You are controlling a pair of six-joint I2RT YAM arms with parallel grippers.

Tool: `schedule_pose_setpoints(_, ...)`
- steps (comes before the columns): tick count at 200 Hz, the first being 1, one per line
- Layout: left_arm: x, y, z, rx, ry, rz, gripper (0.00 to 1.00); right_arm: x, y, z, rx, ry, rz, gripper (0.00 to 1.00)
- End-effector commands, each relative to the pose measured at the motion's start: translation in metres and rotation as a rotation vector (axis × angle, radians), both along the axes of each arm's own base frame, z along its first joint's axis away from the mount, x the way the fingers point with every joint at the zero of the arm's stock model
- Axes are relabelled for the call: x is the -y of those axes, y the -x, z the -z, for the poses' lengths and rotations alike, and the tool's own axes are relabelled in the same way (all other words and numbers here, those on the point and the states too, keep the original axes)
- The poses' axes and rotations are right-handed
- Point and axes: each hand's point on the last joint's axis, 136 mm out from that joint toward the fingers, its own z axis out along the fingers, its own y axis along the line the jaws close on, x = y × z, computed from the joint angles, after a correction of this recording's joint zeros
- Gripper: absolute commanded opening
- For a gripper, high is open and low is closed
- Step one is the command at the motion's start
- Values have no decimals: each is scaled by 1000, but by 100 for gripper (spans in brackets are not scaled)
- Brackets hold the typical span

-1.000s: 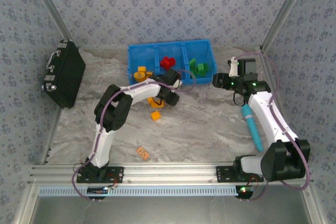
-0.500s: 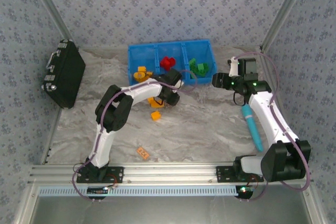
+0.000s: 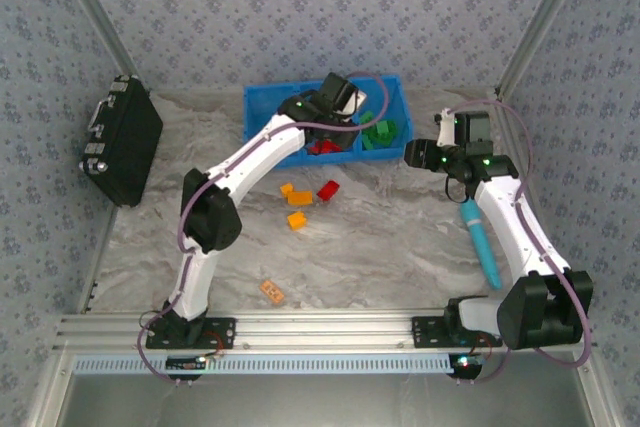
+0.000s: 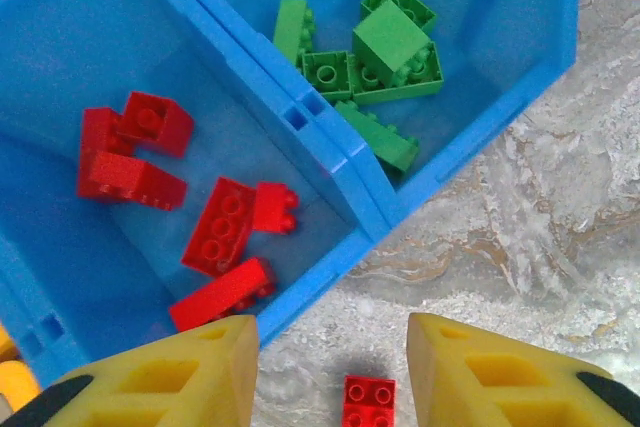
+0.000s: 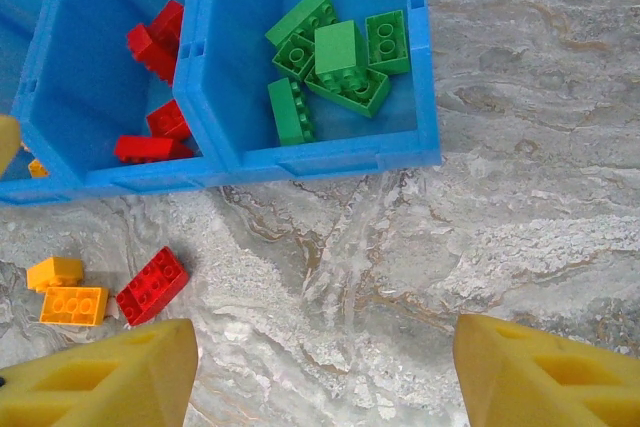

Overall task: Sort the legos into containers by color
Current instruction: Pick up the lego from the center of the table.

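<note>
Fingers (image 4: 170, 377) of our left gripper (image 4: 332, 345) hang parted, empty, over the bin's (image 4: 340, 162) near wall; our right gripper (image 5: 325, 335) is released too. 1 red lego (image 4: 368, 405) and 3 orange legos (image 3: 297, 219) lie on the table (image 3: 400, 247) near it.

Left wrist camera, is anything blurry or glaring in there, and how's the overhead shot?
Left wrist view: red legos and green legos in the blue bin look sharp, evenly lit, soft shadows, no glare. Top external view: flat, even light; the loose bricks are too small for detail.
</note>
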Motion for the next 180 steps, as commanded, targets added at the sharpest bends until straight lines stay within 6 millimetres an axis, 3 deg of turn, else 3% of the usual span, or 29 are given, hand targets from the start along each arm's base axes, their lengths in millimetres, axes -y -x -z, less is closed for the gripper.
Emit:
schedule_pose_setpoints(1, -15, 11, 36, -87, -113, -1, 44, 1, 6, -1, 3, -5, -9, 70)
schedule_pose_setpoints(62, -22, 28, 67, -131, -122, -35, 63, -1, 6, 0, -3, -18, -17, 70)
schedule_pose_setpoints(73, -26, 34, 83, -157, -142, -39, 65, -2, 6, 1, -5, -23, -20, 70)
schedule_pose_setpoints(122, -27, 45, 126, -222, -153, -34, 68, -3, 6, 4, -20, -25, -23, 71)
schedule_pose_setpoints(180, -24, 44, 158, -235, -141, -47, 70, -2, 5, 9, -35, -18, -19, 71)
